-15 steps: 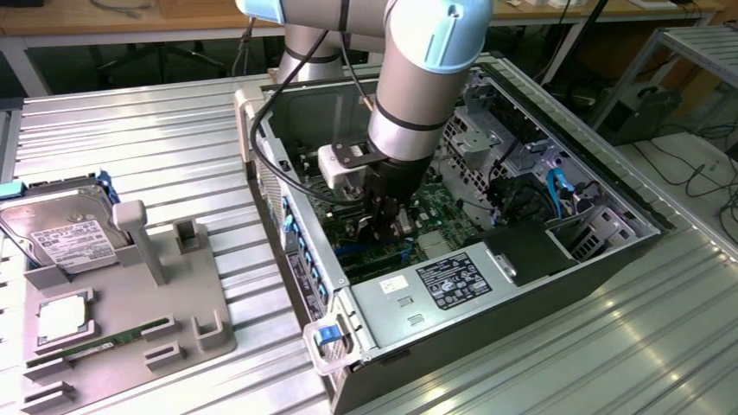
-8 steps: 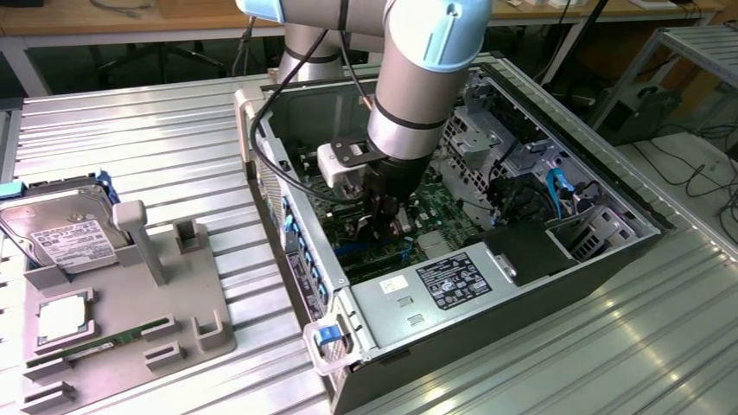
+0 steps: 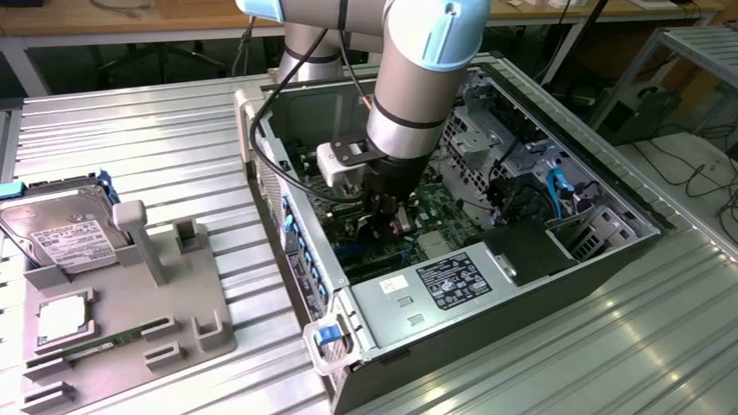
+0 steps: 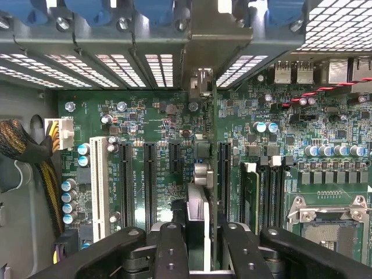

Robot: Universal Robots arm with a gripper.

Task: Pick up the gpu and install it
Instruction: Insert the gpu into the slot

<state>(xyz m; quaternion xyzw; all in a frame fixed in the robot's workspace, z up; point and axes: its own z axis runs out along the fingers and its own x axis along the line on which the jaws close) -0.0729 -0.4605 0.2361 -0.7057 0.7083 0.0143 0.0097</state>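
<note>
**GPU held edge-on over the motherboard slots**

Left of the claw [image 4: 197, 232] stand the white slot [image 4: 99, 180] and two black expansion slots [image 4: 127, 177]. The claw is closed narrowly on the gpu [image 4: 213, 151], which runs edge-on from between the fingers toward the rear bracket openings [image 4: 160, 67]. To its right lie the memory slots [image 4: 264, 189]. For a good seat, keep the card vertical and parallel to its slot. The slot beneath the card is hidden, and the card's lower edge cannot be made out.

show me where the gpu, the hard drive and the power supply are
gpu [image 4: 213, 174]: wrist view, thin edge of the card between the fingers.
hard drive [image 3: 64, 226]: exterior view, white label.
power supply [image 3: 452, 278]: exterior view, black sticker on top.
</note>
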